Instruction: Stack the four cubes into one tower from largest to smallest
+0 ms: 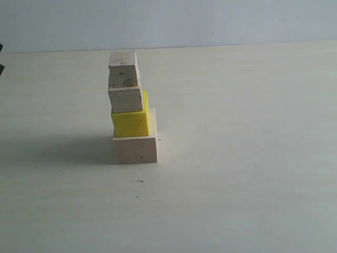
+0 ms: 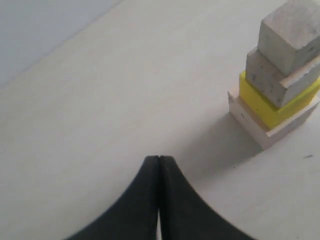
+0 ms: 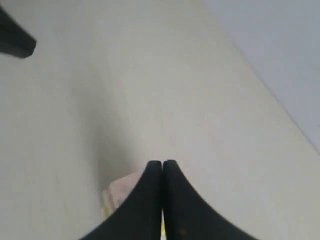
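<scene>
Left claw (image 2: pixel 159 159): tips pressed together, nothing held, over bare table (image 1: pixel 237 158). Tower (image 1: pixel 131 113) stands left of centre: large wood cube (image 1: pixel 135 149) at base, yellow cube (image 1: pixel 130 123) on it, layered cube (image 1: pixel 125 100) next, smallest cube (image 1: pixel 123 70) on top, upper three set toward base's left edge. Right claw (image 3: pixel 162 162): tips together, empty; blurred tower edge shows past them.

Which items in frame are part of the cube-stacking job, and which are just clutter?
Job: large wood cube, yellow cube, layered-edge wood cube, smallest wood cube, all stacked.
Not job: table, wall, dark shape, unidentifiable.
</scene>
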You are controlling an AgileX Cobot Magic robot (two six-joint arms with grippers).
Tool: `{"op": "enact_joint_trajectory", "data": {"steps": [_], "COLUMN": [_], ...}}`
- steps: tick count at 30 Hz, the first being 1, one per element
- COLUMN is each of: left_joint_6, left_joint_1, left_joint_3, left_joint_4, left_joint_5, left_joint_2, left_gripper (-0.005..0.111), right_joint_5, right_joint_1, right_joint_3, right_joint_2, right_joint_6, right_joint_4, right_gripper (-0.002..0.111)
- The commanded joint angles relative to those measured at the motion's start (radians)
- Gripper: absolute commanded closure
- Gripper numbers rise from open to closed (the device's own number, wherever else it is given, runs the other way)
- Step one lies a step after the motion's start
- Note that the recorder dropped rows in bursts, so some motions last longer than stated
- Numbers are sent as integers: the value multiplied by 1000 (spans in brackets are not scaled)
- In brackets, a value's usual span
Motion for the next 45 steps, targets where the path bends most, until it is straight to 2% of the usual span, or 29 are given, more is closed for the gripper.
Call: {"op": "enact_joint_trajectory", "data": {"steps": [1, 4, 6, 7, 9, 11, 13, 20, 33, 45], "left_joint_6": [-129, -340, -472, -494, -513, -534, -534, -534, -532, -586], "left_joint_1": [8, 85, 193, 263, 354, 420, 451, 460, 467, 588], "left_joint_3": [3, 9, 21, 23, 23, 23, 23, 23, 23, 45], "left_joint_4": [75, 264, 397, 421, 421, 419, 427, 577, 606, 627], "left_joint_5": [-155, -244, -351, -436, -584, -693, -740, -751, -769, -703], "left_joint_2": [-1, -21, -57, -83, -121, -152, -185, -323, -578, -726], "left_gripper": [107, 107, 107, 107, 107, 107, 107, 107, 107, 107], "right_joint_5": [-126, -264, -401, -478, -563, -656, -746, -897, -926, -885], "right_joint_1": [-87, -195, -265, -303, -339, -353, -353, -353, -353, -353], "right_joint_3": [2, 88, 171, 215, 247, 268, 310, 463, 516, 516], "right_joint_2": [-31, -109, -193, -256, -359, -452, -559, -832, -1123, -1303], "right_joint_6": [94, 77, 62, 29, 19, 9, -31, -92, -223, -370], "right_joint_4": [32, 127, 129, 132, 129, 125, 125, 122, 122, 122], "right_gripper": [108, 108, 108, 108, 108, 108, 108, 108, 108, 108]}}
